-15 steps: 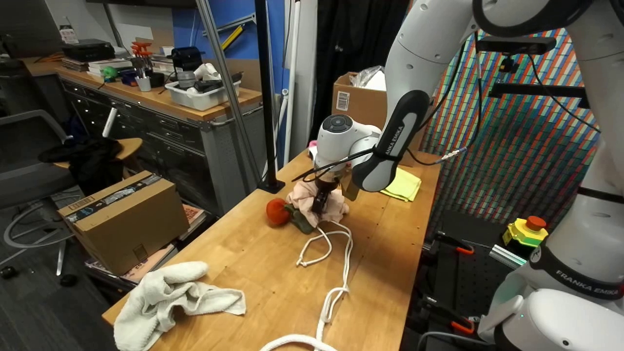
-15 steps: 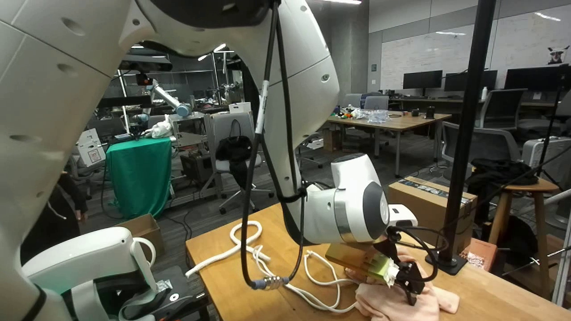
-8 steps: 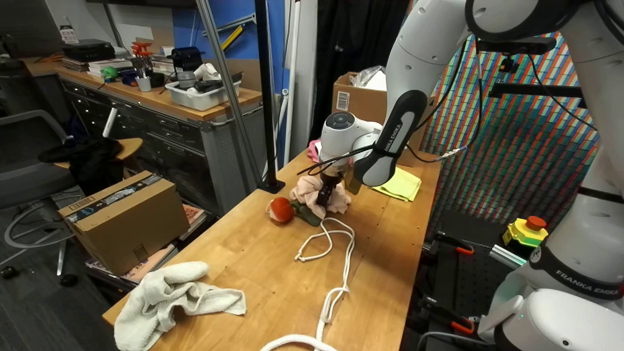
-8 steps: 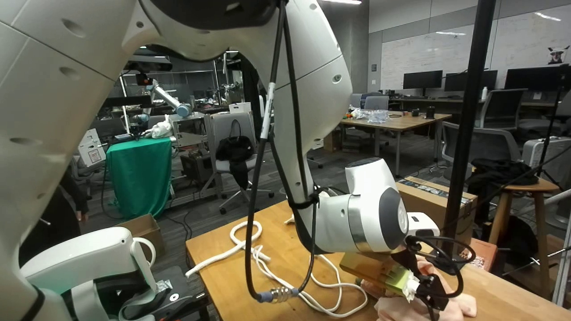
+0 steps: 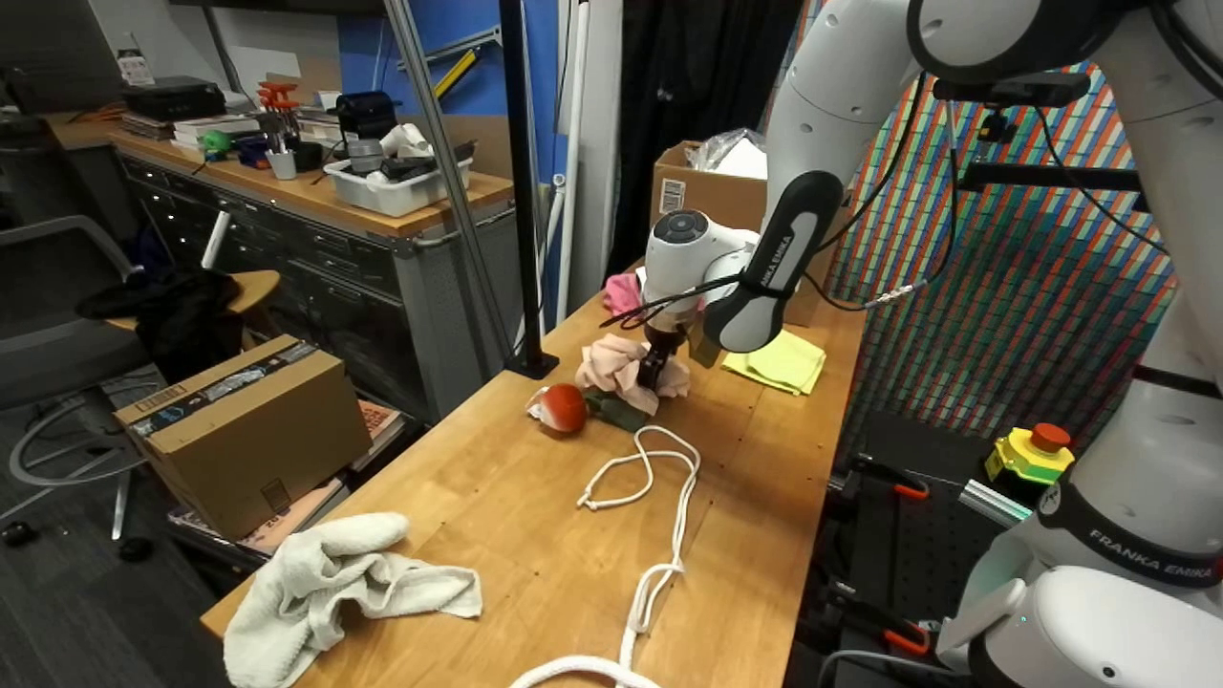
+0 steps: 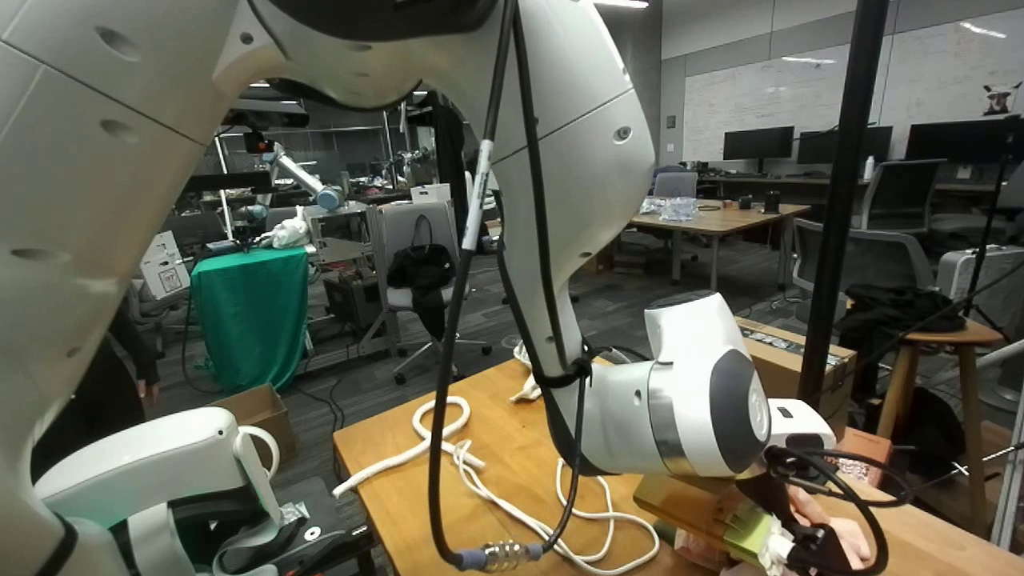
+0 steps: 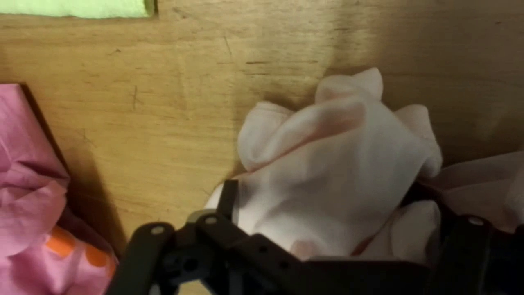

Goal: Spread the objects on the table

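The gripper (image 5: 652, 374), fingers (image 7: 228, 198) wide apart with the bunched pale pink cloth (image 7: 327, 176) between them, shifts along the table (image 5: 516, 497) away from the whitish rag (image 5: 330, 578), the cloth and red ball (image 5: 562, 408) following, which probably repositions rather than spreads them.

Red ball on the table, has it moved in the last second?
Yes: in an exterior view, the red ball has shifted slightly toward the picture's right, judged against the black post's foot.

The robot's base band (image 5: 1139, 552) reads "FRANKA EMIKA", and its forearm panel (image 5: 785, 245) shows "ANKA EMIKA".
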Tool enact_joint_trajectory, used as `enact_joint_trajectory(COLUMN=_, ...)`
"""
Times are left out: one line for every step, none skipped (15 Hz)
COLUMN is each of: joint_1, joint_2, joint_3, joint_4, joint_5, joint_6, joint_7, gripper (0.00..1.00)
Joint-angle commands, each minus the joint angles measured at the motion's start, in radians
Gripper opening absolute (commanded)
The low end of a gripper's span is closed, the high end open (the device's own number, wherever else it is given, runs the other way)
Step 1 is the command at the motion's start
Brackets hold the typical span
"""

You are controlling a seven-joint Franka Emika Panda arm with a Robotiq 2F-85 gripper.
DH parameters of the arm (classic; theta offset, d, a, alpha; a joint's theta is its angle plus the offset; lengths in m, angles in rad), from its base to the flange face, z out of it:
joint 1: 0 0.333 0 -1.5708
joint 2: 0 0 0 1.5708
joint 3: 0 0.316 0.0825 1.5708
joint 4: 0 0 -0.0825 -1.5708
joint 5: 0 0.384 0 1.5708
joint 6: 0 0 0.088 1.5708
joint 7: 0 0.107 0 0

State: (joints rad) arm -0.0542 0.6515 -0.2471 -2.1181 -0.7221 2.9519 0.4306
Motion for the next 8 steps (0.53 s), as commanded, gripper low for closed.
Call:
enact_joint_trajectory(joint_1=-0.013, joint_2=-0.021, joint_3=0.001, joint_4=-0.011, joint_5=0.007, joint_6=-0.01, joint_7=-0.003, gripper=1.0)
enact_joint_trajectory(joint_1=-0.012, joint_2=-0.029, joint_3=0.003, joint_4=-0.019, joint_5=0.004, joint_6=-0.013, joint_7=-0.006, gripper=1.0)
enact_joint_trajectory(joint_1=0.001, joint_2=-0.041, joint_3=-0.005, joint_4=-0.027, joint_5=-0.004, joint_6=-0.016, joint_7=0.003, gripper=1.0)
enact_joint_trajectory(joint_1=0.006, joint_2=-0.053, joint_3=-0.004, joint_4=-0.036, joint_5=-0.008, joint_6=-0.02, joint_7=-0.001, gripper=1.0)
enact_joint_trajectory(joint_1=0.026, joint_2=-0.073, joint_3=-0.013, joint_4=-0.049, joint_5=-0.02, joint_6=-0.024, joint_7=0.007, gripper=1.0)
enact_joint_trajectory(joint_1=0.044, joint_2=-0.094, joint_3=-0.018, joint_4=-0.063, joint_5=-0.029, joint_6=-0.03, joint_7=0.014, gripper=1.0)
enact_joint_trajectory(joint_1=0.055, joint_2=-0.115, joint_3=-0.015, joint_4=-0.077, joint_5=-0.038, joint_6=-0.037, joint_7=0.008, gripper=1.0)
enact_joint_trajectory(joint_1=0.081, joint_2=-0.145, joint_3=-0.02, joint_4=-0.095, joint_5=-0.049, joint_6=-0.05, joint_7=0.016, gripper=1.0)
